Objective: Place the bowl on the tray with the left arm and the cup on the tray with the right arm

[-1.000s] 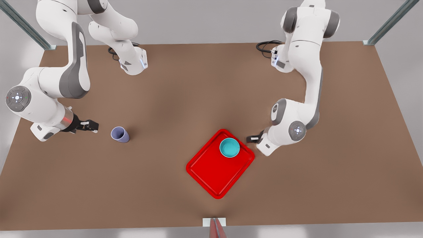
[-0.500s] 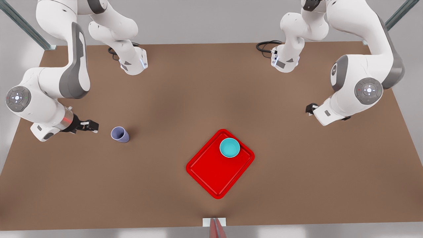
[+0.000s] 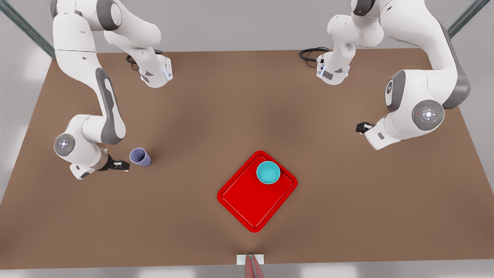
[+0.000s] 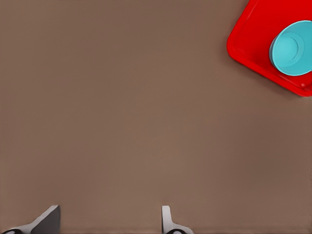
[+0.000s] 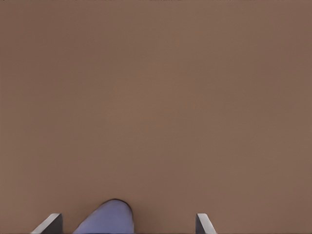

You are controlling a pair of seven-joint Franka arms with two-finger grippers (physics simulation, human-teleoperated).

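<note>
Dropped and closed in on cup (image 3: 139, 157) since half a second ago: right gripper (image 3: 124, 166), fingers spread, cup just entering between them. Left gripper (image 3: 361, 127) parked high at three o'clock, open, empty. Bowl (image 3: 268, 172) already on tray (image 3: 247, 204), one o'clock corner. Cup transfer left.
</note>
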